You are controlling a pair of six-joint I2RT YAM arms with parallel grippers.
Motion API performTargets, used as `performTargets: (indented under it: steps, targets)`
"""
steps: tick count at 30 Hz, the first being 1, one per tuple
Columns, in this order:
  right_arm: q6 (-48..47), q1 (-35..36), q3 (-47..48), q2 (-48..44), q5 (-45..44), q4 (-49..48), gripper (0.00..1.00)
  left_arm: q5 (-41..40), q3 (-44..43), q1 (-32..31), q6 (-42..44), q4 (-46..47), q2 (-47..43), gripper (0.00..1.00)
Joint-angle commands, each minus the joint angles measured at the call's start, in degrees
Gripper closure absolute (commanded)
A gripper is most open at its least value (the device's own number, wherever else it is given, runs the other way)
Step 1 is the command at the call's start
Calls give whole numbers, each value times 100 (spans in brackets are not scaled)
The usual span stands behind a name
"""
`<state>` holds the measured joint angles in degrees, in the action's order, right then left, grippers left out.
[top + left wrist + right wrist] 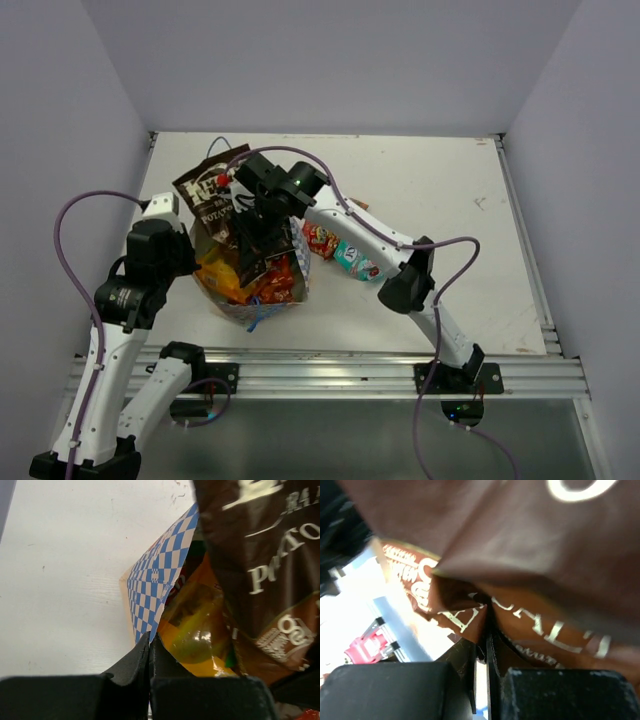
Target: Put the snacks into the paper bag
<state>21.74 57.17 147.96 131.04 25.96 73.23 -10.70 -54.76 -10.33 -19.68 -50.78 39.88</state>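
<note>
The white paper bag [272, 303] stands near the table's front left, holding yellow-orange [218, 272] and red-orange [278, 285] packets. My left gripper [194, 256] is shut on the bag's left rim; in the left wrist view its fingers [135, 660] pinch the blue-checked wall [160, 575] beside a yellow-orange packet [195, 625]. My right gripper [252, 250] is shut on the dark brown chip packet [212, 193], held over the bag's mouth. That packet fills the right wrist view [530, 555] and shows in the left wrist view [265, 555].
A red-orange packet [320, 240] and a teal packet [357, 260] lie on the table just right of the bag, under my right arm. A metal rail [330, 372] runs along the near edge. Grey walls close in the table.
</note>
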Motion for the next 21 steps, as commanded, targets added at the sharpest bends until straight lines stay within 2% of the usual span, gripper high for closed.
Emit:
performTargets:
  steps: [1, 4, 6, 9, 11, 16, 18, 20, 21]
  targets:
    - [-310, 136, 57, 658, -776, 858, 100, 33, -184, -31, 123, 165, -50, 100]
    - [-538, 347, -196, 704, -1091, 1254, 100, -11, -193, -31, 123, 165, -59, 100]
    - [-688, 488, -817, 555, -1363, 1325, 100, -20, -193, -31, 123, 165, -50, 100]
    - [-723, 532, -1225, 291, -1513, 1316, 100, -20, -158, -22, 114, 174, -59, 100]
    - [-723, 532, -1156, 255, -1532, 1343, 100, -11, -131, -31, 105, 218, -59, 100]
    - [-680, 524, -164, 115, -1715, 1378, 100, 33, -140, -31, 114, 244, 11, 100]
    - [-688, 471, 126, -139, -1752, 1343, 67, 42, -157, -31, 122, 244, 29, 100]
    - [-680, 410, 233, -377, -1822, 1273, 50, 42, -158, -22, 123, 244, 38, 100]
    - [-688, 392, 338, -682, -1866, 1186, 46, 42, -149, -31, 123, 253, 46, 100]
